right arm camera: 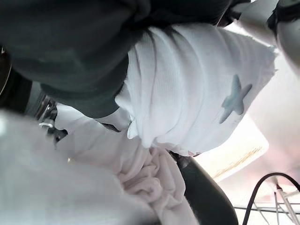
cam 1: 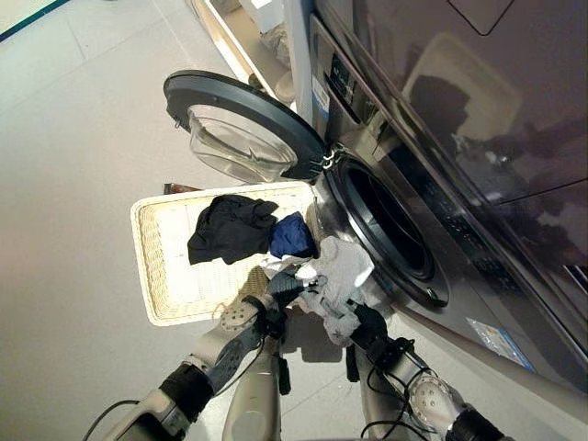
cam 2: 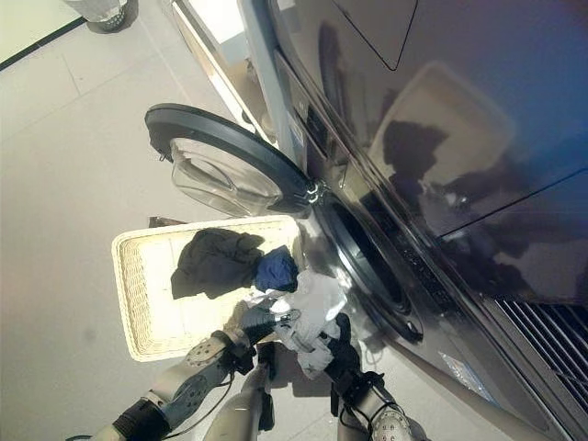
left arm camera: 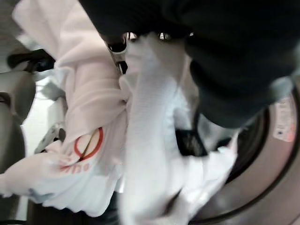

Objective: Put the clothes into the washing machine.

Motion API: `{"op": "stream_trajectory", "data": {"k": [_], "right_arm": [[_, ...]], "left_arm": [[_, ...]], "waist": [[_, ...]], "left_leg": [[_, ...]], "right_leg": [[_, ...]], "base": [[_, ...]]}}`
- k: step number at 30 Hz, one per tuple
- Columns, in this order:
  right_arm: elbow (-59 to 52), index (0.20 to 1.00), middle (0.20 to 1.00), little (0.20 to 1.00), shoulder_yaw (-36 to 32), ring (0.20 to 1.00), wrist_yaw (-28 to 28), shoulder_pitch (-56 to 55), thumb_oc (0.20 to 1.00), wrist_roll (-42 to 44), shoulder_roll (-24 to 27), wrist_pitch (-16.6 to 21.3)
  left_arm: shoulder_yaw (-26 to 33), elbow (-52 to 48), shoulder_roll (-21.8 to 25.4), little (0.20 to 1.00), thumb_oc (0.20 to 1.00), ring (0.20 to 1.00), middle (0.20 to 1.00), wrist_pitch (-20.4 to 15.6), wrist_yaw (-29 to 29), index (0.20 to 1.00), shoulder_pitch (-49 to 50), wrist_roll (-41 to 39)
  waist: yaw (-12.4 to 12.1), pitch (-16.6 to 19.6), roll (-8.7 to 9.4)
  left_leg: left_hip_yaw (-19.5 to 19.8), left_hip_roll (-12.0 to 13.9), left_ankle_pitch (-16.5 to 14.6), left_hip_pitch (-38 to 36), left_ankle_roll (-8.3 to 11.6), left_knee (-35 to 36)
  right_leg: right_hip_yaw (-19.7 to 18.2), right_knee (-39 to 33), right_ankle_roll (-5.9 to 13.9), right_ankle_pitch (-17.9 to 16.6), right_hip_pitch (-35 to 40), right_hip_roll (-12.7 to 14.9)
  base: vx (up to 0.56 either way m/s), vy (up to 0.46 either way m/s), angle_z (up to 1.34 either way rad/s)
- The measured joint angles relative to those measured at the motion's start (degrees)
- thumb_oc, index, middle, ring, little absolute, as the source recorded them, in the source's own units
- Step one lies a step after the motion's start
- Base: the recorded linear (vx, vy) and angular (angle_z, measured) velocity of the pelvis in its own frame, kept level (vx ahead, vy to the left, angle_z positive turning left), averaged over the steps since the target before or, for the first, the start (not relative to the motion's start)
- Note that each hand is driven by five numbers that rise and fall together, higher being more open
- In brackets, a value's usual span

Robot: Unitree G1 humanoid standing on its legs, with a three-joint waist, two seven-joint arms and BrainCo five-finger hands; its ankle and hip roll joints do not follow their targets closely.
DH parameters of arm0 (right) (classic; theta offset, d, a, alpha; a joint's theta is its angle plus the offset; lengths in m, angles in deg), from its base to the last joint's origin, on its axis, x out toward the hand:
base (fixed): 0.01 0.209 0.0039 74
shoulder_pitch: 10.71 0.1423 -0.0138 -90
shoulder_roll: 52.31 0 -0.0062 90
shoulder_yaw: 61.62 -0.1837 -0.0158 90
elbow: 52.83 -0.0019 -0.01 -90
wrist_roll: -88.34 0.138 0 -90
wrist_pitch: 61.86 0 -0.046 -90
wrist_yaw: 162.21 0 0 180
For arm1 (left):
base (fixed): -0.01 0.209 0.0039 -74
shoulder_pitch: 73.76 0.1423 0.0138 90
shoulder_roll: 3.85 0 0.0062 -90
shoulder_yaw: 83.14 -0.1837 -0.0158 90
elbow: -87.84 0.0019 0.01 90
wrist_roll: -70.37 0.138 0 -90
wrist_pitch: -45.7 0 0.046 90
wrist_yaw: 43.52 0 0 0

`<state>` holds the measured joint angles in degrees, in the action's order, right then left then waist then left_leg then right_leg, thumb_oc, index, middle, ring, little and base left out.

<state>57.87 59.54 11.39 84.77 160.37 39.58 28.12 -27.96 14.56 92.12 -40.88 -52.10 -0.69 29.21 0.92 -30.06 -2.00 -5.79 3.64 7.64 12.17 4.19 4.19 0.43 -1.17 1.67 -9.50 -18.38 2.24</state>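
Both hands are up in front of me, holding a bundle of white clothes [cam 1: 338,280] between them, just near of the washing machine [cam 1: 441,156] drum opening [cam 1: 386,225]. I see my left hand [cam 1: 283,287] opening at the left side of the bundle, and my right hand [cam 1: 367,323] gripping it from the near right, with cloth spilling over both. Through the left wrist camera I make out a red printed mark on the white fabric [left arm camera: 89,145]; through the right wrist camera, a pale blue star [right arm camera: 234,101]. Left of the opening I see a wicker laundry basket [cam 1: 156,266] on the floor, holding a black garment [cam 1: 230,228] and a dark blue garment [cam 1: 292,236]. Farther off, the round door [cam 1: 243,124] stands swung open.
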Motion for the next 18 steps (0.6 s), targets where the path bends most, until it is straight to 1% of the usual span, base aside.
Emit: {"op": "stream_trajectory", "data": {"k": [1,2,4,7,9,11,12,13,14,15,16,18], "right_arm": [[0.0,0.200,0.200,0.200,0.1,0.200,0.0,0.0,0.200,0.0,0.0,0.0],[0.0,0.200,0.200,0.200,0.7,0.200,0.0,0.1,0.200,0.1,-0.1,0.0],[0.0,0.200,0.200,0.200,1.1,0.200,-0.1,0.1,0.200,0.1,-0.2,0.0],[0.2,0.200,0.200,0.200,0.9,0.200,-0.5,0.8,0.200,1.0,-1.2,0.4],[1.7,0.200,0.200,0.200,0.6,0.200,-0.6,3.0,0.200,2.9,-2.8,1.8],[3.4,0.200,0.200,0.200,-0.2,0.200,-0.7,4.3,0.200,4.7,-4.5,3.9],[3.4,0.200,0.200,0.200,-0.2,0.200,-0.7,4.3,0.200,4.7,-4.5,3.9],[4.3,0.200,0.200,0.200,-2.1,0.200,-0.9,5.1,0.200,6.8,-5.9,6.0],[6.3,0.200,0.200,0.200,-6.4,0.200,-0.9,7.3,0.200,9.9,-8.5,9.5],[6.9,0.200,0.200,0.200,-7.5,0.200,-0.9,8.2,0.200,11.5,-9.0,10.9],[8.0,0.200,0.200,0.200,-10.4,0.200,-0.9,10.7,0.200,14.5,-9.4,13.3],[9.7,0.200,0.200,0.200,-14.8,0.200,-0.9,13.5,0.200,19.0,-9.7,16.6]], "left_arm": [[0.0,0.0,0.0,1.000,1.000,1.000,1.000,0.2,0.5,1.000,0.0,0.0],[-0.1,0.0,0.0,1.000,1.000,1.000,1.000,0.9,3.0,1.000,-0.1,1.1],[-0.1,0.2,0.0,1.000,1.000,1.000,1.000,1.2,5.1,1.000,-0.1,2.2],[0.0,0.7,0.0,1.000,1.000,1.000,1.000,1.3,10.8,1.000,-0.2,3.3],[0.2,2.0,-0.2,1.000,1.000,1.000,1.000,0.8,17.1,1.000,-0.2,4.4],[0.4,3.2,-0.9,1.000,1.000,1.000,1.000,-0.6,22.3,1.000,-0.2,4.4],[0.4,3.2,-0.9,1.000,1.000,1.000,1.000,-0.6,22.3,1.000,-0.2,4.4],[1.6,4.6,-1.5,1.000,1.000,1.000,1.000,-1.8,25.7,1.000,-0.1,4.3],[5.8,8.7,-3.3,1.000,1.000,1.000,1.000,-3.6,29.8,1.000,-0.1,4.3],[7.0,10.2,-3.6,1.000,1.000,1.000,1.000,-4.1,31.1,1.000,-0.1,4.3],[9.1,12.7,-3.6,1.000,1.000,1.000,1.000,-5.2,32.8,1.000,0.3,4.2],[9.8,14.6,-3.1,1.000,1.000,1.000,1.000,-6.3,34.0,1.000,0.8,4.0]], "waist": [[0.0,0.0,0.11],[0.0,0.0,0.41],[-0.1,-0.1,0.58],[-0.1,-0.1,0.66],[-0.3,-0.1,0.67],[-0.3,-0.1,0.67],[-0.3,-0.1,0.67],[-0.3,-0.1,0.66],[-0.4,-0.1,0.66],[-0.4,-0.2,0.63],[-0.5,-0.2,0.58],[-0.5,-0.2,0.52]], "left_leg": [[0.0,0.0,0.0,0.1,0.01,0.0],[0.2,0.0,-0.1,0.6,0.09,-0.3],[0.3,0.0,-0.1,0.9,0.09,-0.3],[0.4,0.0,-0.1,2.0,0.20,-0.8],[0.6,0.1,0.0,2.7,0.38,-1.1],[1.3,0.1,-0.1,2.8,0.53,-1.2],[1.3,0.1,-0.1,2.8,0.53,-1.2],[1.6,0.1,-0.2,3.5,0.51,-1.6],[1.9,0.1,-0.3,5.1,0.55,-2.4],[2.1,0.1,-0.3,5.7,0.56,-2.8],[2.5,0.1,-0.3,6.4,0.57,-3.1],[2.7,0.1,-0.2,7.1,0.57,-3.4]], "right_leg": [[0.0,0.0,0.00,0.0,-0.1,0.0],[0.1,0.0,-0.01,0.0,-0.4,0.0],[0.2,0.0,-0.02,0.0,-0.6,0.0],[0.3,0.1,-0.02,0.0,-1.5,0.1],[0.5,0.3,-0.04,0.0,-2.1,0.0],[0.7,0.4,-0.12,0.0,-2.1,0.0],[0.7,0.4,-0.12,0.0,-2.1,0.0],[1.0,0.6,-0.13,0.1,-2.6,0.1],[1.2,1.3,-0.20,0.2,-3.9,0.2],[1.4,1.4,-0.21,0.2,-4.3,0.2],[1.7,1.5,-0.27,0.2,-4.9,0.2],[1.8,1.8,-0.31,0.1,-5.6,0.3]], "base": [[0.06,-0.044,0.03],[0.03,-0.025,0.03],[0.04,-0.044,0.03],[0.04,-0.046,0.02],[0.05,-0.061,0.02],[0.04,-0.070,0.03],[0.03,-0.062,0.05],[0.05,-0.085,0.09],[0.06,-0.103,0.12],[0.07,-0.106,0.12],[0.03,-0.048,0.09],[0.02,-0.017,0.03]]}}
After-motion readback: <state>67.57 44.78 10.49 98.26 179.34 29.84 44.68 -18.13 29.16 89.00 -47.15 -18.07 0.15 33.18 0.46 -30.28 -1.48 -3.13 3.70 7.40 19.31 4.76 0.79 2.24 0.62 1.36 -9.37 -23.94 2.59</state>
